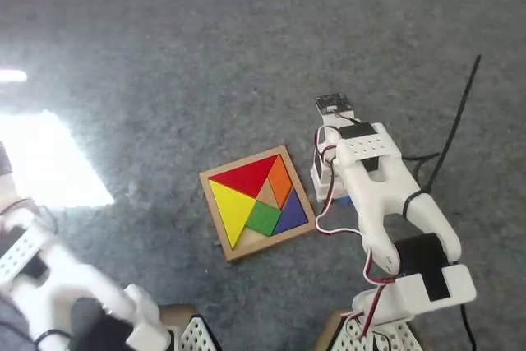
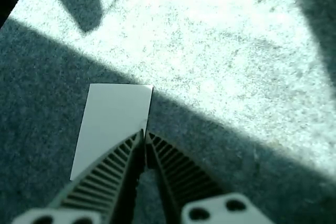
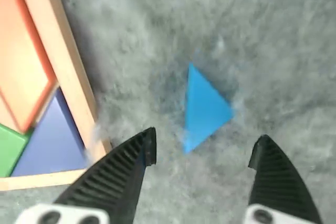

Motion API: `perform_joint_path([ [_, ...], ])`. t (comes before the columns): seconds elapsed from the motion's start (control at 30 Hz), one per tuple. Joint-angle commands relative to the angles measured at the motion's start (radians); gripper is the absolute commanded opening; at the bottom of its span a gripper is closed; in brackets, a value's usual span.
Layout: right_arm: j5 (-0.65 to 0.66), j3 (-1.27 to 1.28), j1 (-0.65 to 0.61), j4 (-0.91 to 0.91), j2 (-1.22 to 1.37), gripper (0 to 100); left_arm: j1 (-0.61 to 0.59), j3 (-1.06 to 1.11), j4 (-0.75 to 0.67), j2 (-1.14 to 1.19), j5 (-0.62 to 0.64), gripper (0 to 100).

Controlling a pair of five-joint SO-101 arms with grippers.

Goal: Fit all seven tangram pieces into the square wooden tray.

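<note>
The square wooden tray (image 1: 220,218) lies mid-table holding red (image 1: 246,177), yellow (image 1: 231,210), orange (image 1: 281,180), green (image 1: 264,218) and purple-blue (image 1: 292,215) pieces; a small triangle of bare wood (image 1: 267,196) shows among them. A light blue triangle (image 3: 206,108) lies flat on the carpet just beside the tray's rim (image 3: 68,77). My right gripper (image 3: 206,145) hangs open over it, one finger on each side, not touching. My left gripper (image 2: 145,135) is shut and empty, low over the carpet, far from the tray.
A white paper rectangle (image 2: 113,119) lies under the left gripper's tips. A bright sunlit patch (image 1: 45,162) covers the carpet at the left. The right arm (image 1: 386,195) stands over the area right of the tray, and the left arm (image 1: 49,277) sits at the near left corner.
</note>
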Motion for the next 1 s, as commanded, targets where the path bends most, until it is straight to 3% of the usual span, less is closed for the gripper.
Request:
perform_joint_path([
  [0.0,0.017,-0.051,-0.010,-0.061,0.024,29.5,-0.006,-0.036,-0.025,-0.038,-0.009,2],
  [0.4,0.017,-0.051,-0.008,-0.136,0.128,28.8,-0.006,-0.035,-0.025,-0.037,-0.009,2],
  [0.57,0.015,-0.051,-0.008,-0.143,0.125,19.4,-0.006,-0.035,-0.025,-0.034,-0.009,2],
  [0.97,0.012,-0.049,-0.012,-0.136,0.125,11.3,-0.006,-0.035,-0.025,-0.031,-0.009,2],
])
